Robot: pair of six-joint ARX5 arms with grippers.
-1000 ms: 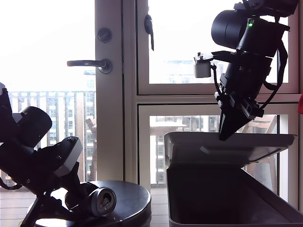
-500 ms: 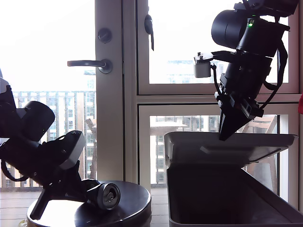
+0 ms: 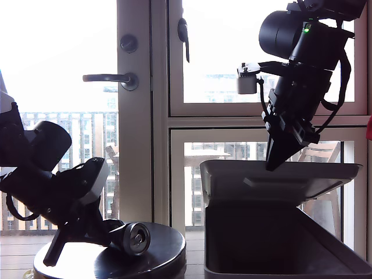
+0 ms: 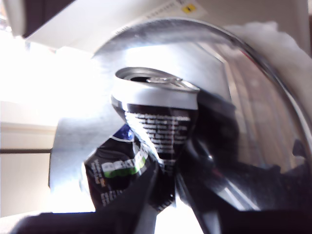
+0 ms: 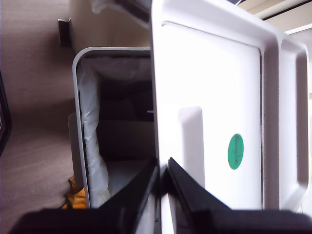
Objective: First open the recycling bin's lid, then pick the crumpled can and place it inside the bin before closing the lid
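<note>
The can lies on the round dark table at the exterior view's left, pinched by my first gripper. My second gripper clamps the lid raised over the recycling bin (glass doors behind). Since a second ago the can has shifted toward the bin.

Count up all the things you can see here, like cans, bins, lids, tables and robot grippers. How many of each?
Cans: 1, the can lying on the table.
Bins: 1, the recycling bin.
Lids: 1, the lid, held up.
Tables: 1, the table.
Grippers: 2, my first gripper and my second gripper.
Total: 6.
</note>
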